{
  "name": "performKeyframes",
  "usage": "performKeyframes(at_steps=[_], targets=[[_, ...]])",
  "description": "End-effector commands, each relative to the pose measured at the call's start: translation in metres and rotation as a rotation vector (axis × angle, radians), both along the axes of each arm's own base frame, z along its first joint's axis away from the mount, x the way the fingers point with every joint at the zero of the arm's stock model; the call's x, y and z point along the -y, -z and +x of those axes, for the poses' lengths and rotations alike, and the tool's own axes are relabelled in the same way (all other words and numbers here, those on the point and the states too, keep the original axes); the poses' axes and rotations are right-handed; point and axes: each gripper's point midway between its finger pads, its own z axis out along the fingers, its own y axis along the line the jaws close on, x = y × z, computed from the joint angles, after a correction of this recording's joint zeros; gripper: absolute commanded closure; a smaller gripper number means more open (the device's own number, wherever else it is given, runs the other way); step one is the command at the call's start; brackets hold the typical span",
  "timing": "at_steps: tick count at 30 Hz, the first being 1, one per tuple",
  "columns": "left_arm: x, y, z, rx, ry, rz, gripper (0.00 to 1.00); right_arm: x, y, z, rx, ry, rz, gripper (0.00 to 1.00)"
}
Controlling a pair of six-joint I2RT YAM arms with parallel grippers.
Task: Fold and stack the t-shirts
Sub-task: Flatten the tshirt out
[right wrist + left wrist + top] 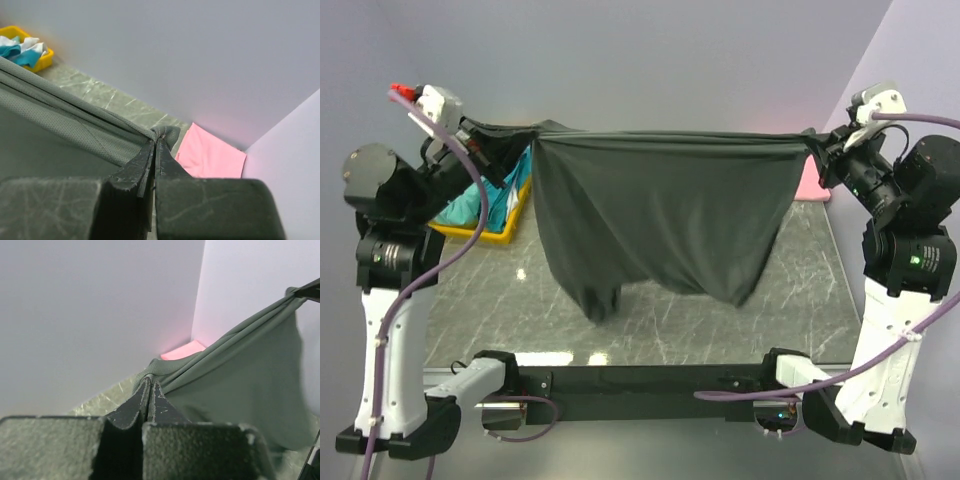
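A dark charcoal grey t-shirt [660, 210] hangs stretched in the air between both arms, its lower folds drooping to the tabletop. My left gripper [510, 135] is shut on the shirt's left top corner [155, 369]. At the right top corner [167, 134] my right gripper [817, 145] is shut on the cloth too. In each wrist view the fingertips [150, 385] [156, 145] pinch a bunch of grey fabric. A pink t-shirt [210, 155] lies flat at the far right corner of the table [811, 181]. Teal and white t-shirts [22, 50] lie in the yellow tray.
A yellow tray [485, 228] stands at the far left of the marbled table [480, 300], partly behind my left arm. Grey walls close the back and sides. A black bar [650, 378] joins the arm bases at the near edge.
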Motion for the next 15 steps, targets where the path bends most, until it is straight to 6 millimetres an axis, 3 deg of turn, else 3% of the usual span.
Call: performKeyframes(at_steps=[1, 3, 4, 6, 7, 8, 9, 10, 11, 12, 13, 14, 15], targets=[[-0.037, 0.060, 0.085, -0.214, -0.237, -0.001, 0.99, 0.055, 0.071, 0.063, -0.208, 0.207, -0.044, 1.00], [-0.032, 0.079, 0.101, -0.253, -0.212, 0.002, 0.99, 0.047, 0.110, 0.088, -0.300, 0.180, -0.056, 1.00], [-0.030, 0.105, 0.118, -0.319, -0.202, 0.002, 0.99, 0.045, 0.133, 0.100, -0.335, 0.173, -0.059, 1.00], [-0.027, 0.129, 0.137, -0.375, -0.204, 0.006, 0.99, 0.036, 0.171, 0.122, -0.406, 0.165, -0.070, 1.00], [-0.027, 0.153, 0.157, -0.427, -0.220, 0.014, 0.99, 0.034, 0.185, 0.133, -0.424, 0.163, -0.072, 1.00], [-0.025, 0.164, 0.168, -0.452, -0.228, 0.021, 0.99, 0.032, 0.212, 0.149, -0.486, 0.166, -0.056, 1.00], [-0.024, 0.193, 0.191, -0.514, -0.240, 0.036, 0.99, 0.030, 0.224, 0.158, -0.513, 0.167, -0.050, 1.00], [-0.025, 0.194, 0.203, -0.512, -0.251, 0.045, 0.99, 0.026, 0.224, 0.172, -0.507, 0.163, -0.042, 1.00], [-0.024, 0.204, 0.216, -0.533, -0.262, 0.046, 0.99, 0.025, 0.252, 0.190, -0.573, 0.169, -0.022, 1.00], [-0.022, 0.239, 0.240, -0.600, -0.263, 0.067, 0.99, 0.024, 0.259, 0.201, -0.586, 0.176, -0.011, 1.00], [-0.023, 0.227, 0.256, -0.573, -0.270, 0.065, 0.99, 0.021, 0.268, 0.223, -0.603, 0.177, 0.001, 1.00], [-0.022, 0.237, 0.266, -0.607, -0.274, 0.070, 0.98, 0.020, 0.271, 0.234, -0.616, 0.186, 0.021, 0.95], [-0.021, 0.247, 0.277, -0.638, -0.272, 0.081, 0.75, 0.018, 0.274, 0.243, -0.630, 0.189, 0.028, 0.88]])
